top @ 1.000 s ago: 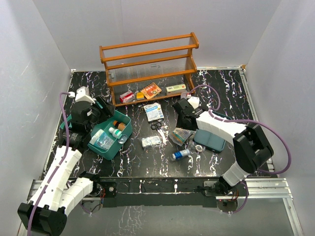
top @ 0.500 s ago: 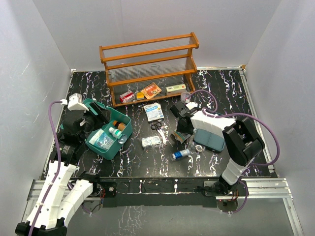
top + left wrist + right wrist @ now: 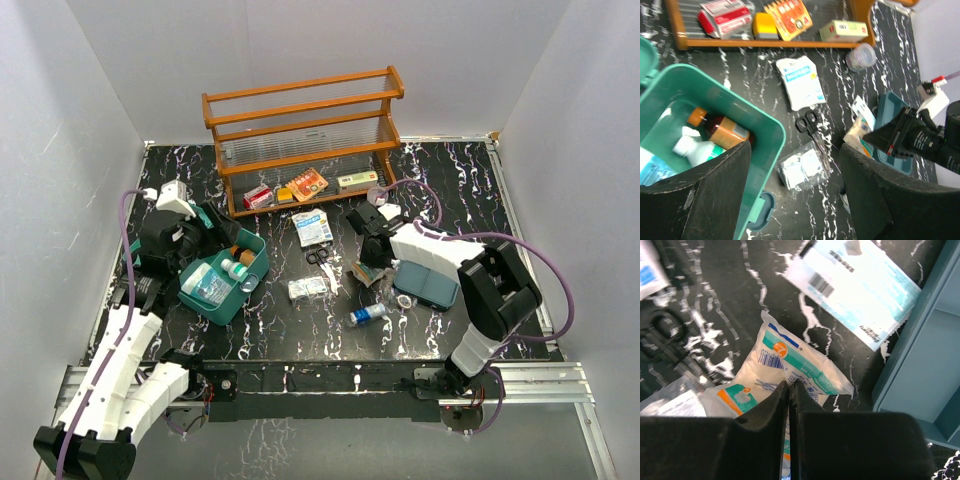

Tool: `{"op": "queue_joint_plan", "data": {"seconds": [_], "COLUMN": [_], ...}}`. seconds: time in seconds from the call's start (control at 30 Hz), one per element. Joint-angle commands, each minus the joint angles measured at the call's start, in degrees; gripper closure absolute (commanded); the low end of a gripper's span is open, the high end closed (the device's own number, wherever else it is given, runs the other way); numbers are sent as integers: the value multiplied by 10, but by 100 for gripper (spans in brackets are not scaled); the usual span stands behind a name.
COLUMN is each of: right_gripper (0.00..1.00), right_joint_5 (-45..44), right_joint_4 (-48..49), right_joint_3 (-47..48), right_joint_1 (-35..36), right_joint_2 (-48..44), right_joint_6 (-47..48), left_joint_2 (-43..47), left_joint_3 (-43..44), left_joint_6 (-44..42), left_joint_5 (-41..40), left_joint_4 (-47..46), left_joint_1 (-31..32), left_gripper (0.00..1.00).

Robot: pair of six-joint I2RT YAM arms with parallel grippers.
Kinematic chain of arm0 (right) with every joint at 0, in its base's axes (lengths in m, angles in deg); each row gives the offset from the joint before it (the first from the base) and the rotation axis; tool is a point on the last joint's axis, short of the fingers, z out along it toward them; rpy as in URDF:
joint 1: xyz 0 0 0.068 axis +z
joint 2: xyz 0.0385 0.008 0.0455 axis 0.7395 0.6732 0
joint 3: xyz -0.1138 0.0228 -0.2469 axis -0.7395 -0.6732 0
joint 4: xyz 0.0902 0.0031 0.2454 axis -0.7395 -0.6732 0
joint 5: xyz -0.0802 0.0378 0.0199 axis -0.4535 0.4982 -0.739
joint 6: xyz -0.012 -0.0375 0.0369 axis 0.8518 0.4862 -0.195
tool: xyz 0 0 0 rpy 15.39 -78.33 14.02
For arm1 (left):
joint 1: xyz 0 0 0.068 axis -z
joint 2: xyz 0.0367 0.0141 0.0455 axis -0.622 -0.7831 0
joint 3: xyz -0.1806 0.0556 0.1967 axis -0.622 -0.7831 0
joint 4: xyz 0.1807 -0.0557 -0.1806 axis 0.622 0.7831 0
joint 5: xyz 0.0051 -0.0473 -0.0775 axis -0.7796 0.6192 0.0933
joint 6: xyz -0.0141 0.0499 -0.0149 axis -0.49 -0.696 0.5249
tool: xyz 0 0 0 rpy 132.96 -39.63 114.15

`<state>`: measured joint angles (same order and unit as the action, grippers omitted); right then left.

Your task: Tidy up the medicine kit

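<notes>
The teal-green medicine kit (image 3: 236,296) lies open at the left, with a brown bottle (image 3: 720,129), a white bottle (image 3: 692,147) and a clear bag inside. Its rim shows in the left wrist view (image 3: 771,124). My left gripper (image 3: 207,232) is open and empty above the kit's right edge (image 3: 795,150). My right gripper (image 3: 368,260) is down at mid-table, shut on a white gauze packet with teal and orange print (image 3: 790,357), which lies on the table (image 3: 362,277) beside the blue-grey tray.
An orange-brown wooden rack (image 3: 300,130) with small boxes stands at the back. On the table lie a white packet (image 3: 801,82), scissors (image 3: 810,122), a bag of pads (image 3: 802,167), a blue tube (image 3: 367,314), a clear cup (image 3: 860,56) and the blue-grey tray (image 3: 428,283).
My right gripper closed on the gauze packets and stays there. My left arm swung out to the left, then back over the kit.
</notes>
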<state>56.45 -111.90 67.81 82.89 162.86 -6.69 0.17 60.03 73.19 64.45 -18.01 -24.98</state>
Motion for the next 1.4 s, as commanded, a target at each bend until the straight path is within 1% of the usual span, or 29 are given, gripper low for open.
{"op": "queue_joint_plan", "data": {"seconds": [0.0,0.1,0.17,0.23,0.33,0.4,0.5,0.63,0.73,0.83,1.0,1.13,1.2,1.3,1.37], "right_gripper": [98,99,99,98,98,98,97,94,93,92,91,89,84,68,61], "right_joint_5": [54,79,93,115,151,175,204,243,261,272,277,280,279,273,273], "right_joint_4": [49,72,90,111,144,171,207,231,238,250,253,256,254,242,243], "right_joint_3": [22,39,57,78,105,117,137,163,171,166,159,157,157,149,131], "right_joint_1": [2,12,26,49,78,95,117,132,136,138,139,139,139,139,139], "right_joint_2": [-56,-67,-73,-76,-78,-77,-67,-47,-39,-41,-38,-35,-33,-40,-53], "right_joint_6": [44,81,111,145,195,224,265,309,330,346,361,354,342,317,302], "left_joint_2": [-44,-88,-124,-163,-222,-246,-262,-264,-266,-268,-256,-253,-249,-238,-227], "left_joint_3": [44,74,97,119,155,175,175,160,168,164,138,123,122,122,120], "left_joint_6": [-2,-3,9,29,46,49,57,67,66,85,141,146,136,122,119], "left_joint_5": [108,165,225,280,339,361,384,368,319,303,321,338,337,327,321], "left_joint_4": [-23,-9,2,9,35,60,73,79,105,99,34,5,-2,-18,-36], "left_joint_1": [2,2,2,2,2,1,1,1,1,0,0,0,0,0,-2], "left_gripper": [30,28,28,28,28,29,29,33,42,54,72,89,94,100,100]}}
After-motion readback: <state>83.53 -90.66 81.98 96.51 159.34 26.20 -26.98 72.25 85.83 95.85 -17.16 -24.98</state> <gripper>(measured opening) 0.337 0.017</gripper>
